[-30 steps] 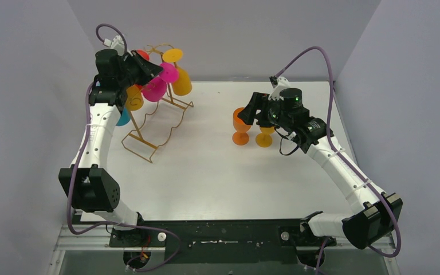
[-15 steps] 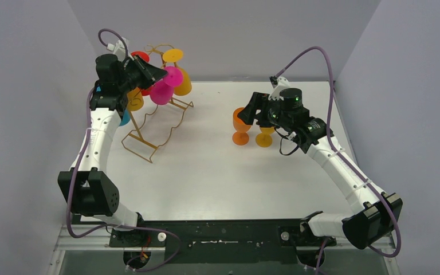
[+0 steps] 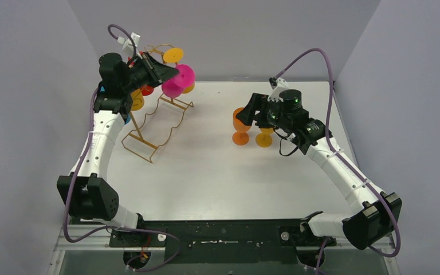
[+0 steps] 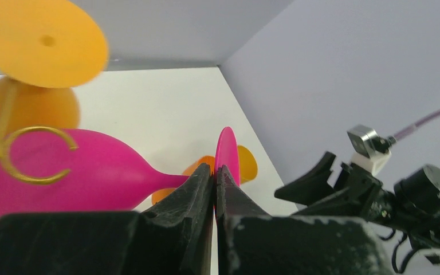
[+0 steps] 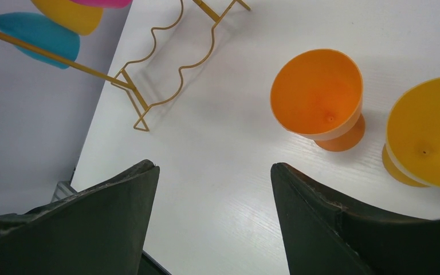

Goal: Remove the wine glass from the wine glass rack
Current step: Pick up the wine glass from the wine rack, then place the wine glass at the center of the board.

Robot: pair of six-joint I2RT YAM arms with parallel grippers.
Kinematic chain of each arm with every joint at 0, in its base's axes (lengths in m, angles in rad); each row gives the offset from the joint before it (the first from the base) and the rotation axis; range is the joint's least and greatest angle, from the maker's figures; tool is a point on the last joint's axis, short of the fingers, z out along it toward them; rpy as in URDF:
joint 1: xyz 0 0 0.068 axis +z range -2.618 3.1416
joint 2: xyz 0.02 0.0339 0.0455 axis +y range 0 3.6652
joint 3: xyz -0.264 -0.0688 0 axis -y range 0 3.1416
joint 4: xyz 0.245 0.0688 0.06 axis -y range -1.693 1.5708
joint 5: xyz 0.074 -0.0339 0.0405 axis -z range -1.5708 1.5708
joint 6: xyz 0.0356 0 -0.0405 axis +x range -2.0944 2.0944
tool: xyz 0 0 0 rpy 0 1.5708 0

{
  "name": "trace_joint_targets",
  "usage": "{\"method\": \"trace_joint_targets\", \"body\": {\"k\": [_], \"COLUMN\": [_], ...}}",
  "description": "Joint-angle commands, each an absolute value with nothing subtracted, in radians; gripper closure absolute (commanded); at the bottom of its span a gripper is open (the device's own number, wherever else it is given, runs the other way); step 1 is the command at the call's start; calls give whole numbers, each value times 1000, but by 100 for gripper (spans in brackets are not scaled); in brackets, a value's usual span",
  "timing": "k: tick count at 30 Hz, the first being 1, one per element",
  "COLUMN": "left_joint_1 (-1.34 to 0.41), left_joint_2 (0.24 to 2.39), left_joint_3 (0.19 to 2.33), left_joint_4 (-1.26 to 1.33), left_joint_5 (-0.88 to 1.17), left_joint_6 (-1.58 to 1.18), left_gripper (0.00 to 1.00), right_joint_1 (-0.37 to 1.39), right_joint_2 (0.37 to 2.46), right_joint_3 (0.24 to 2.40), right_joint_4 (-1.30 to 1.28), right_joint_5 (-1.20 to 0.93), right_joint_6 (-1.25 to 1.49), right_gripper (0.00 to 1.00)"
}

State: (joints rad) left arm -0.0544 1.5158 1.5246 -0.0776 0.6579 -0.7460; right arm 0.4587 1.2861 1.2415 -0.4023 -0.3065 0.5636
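The gold wire wine glass rack stands at the back left. My left gripper is shut on the stem of a magenta wine glass and holds it on its side, high up at the right of the rack's top. In the left wrist view the jaws pinch the stem between the magenta bowl and its foot. A gold scroll hook overlaps the bowl there. My right gripper is open and empty, and its fingers hover above the table.
A yellow glass, a red one, another yellow one and a teal one hang on the rack. An orange glass and a yellow glass stand upright by my right gripper. Grey walls enclose the table.
My left gripper has risen and moved right with the magenta glass, drawing it out from among the hanging glasses. The right arm has not moved.
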Motion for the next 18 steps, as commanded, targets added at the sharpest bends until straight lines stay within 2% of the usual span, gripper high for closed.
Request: {"method": "trace_joint_targets", "body": {"k": [1, 8, 18], "left_joint_1": [-128, -159, -283], "left_joint_2": [1452, 1416, 1290], "left_joint_3": [1504, 1479, 1316], "left_joint_4": [18, -47, -14], "left_joint_5": [769, 768, 865], "left_joint_6": [-643, -577, -519], "left_gripper": [100, 100, 100], "right_joint_1": [447, 442, 435], "right_joint_2": [1231, 1154, 1147], "right_joint_3": [1188, 1099, 1036], "right_joint_4": [-262, -105, 165], "right_joint_5": [-358, -382, -605], "right_joint_6": [595, 641, 731], "right_gripper": [26, 22, 23]}}
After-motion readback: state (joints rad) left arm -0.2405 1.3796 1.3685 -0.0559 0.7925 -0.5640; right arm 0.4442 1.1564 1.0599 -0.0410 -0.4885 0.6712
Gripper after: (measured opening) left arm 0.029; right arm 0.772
